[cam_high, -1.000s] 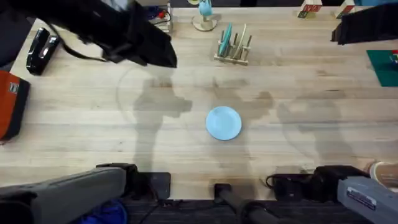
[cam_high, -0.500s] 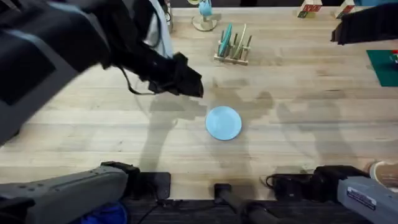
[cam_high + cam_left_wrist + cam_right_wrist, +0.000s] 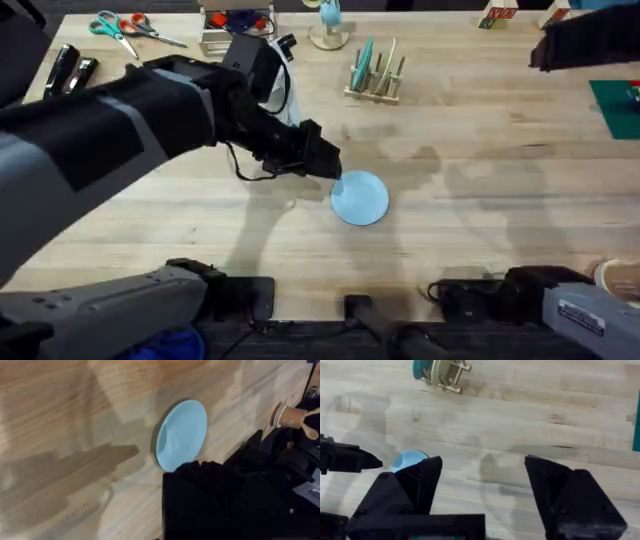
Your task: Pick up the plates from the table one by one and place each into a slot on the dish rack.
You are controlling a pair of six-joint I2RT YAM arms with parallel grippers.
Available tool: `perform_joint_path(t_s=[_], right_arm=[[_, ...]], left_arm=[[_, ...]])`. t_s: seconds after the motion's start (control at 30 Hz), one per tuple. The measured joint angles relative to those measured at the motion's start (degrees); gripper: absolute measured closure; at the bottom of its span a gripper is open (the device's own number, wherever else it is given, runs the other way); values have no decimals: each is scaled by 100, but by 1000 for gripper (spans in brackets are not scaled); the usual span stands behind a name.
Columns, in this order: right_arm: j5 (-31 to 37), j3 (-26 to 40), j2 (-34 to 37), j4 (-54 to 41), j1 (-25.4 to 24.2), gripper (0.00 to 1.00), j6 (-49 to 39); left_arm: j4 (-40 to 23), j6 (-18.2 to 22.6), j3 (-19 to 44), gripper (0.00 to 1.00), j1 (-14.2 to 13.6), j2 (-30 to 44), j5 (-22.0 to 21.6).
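A light blue plate (image 3: 360, 197) lies flat on the table (image 3: 500, 190), a little in front of the middle. My left gripper (image 3: 327, 166) has come down at the plate's far-left edge, very close to it. In the left wrist view the plate (image 3: 182, 435) lies just beyond the black gripper body. The dish rack (image 3: 376, 75) stands at the back centre with a teal plate (image 3: 363, 58) upright in a slot. My right gripper (image 3: 482, 477) hangs high over the far right (image 3: 585, 42), open and holding nothing. From there I see the plate (image 3: 409, 459) and the rack (image 3: 445, 372) below.
Scissors (image 3: 125, 25) and dark tools (image 3: 65, 68) lie at the back left. A wooden frame with blue cable and red parts (image 3: 235, 20) stands beside them. A green mat (image 3: 615, 100) is at the right edge and a paper cup (image 3: 610, 272) at the front right.
My left arm has swung from the back left down toward the middle, bringing its gripper to the plate's edge. The plate and the right arm have not moved.
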Motion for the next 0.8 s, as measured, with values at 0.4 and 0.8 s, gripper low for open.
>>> perform_joint_path(t_s=[0.4, 0.8], right_arm=[[0, 0, 249, -3, 0, 7, 0], [0, 2, 313, -3, 0, 7, 0]], left_arm=[[428, -335, -368, 958, -9, 0, -61], [791, -369, -499, 959, -157, 0, -61]])
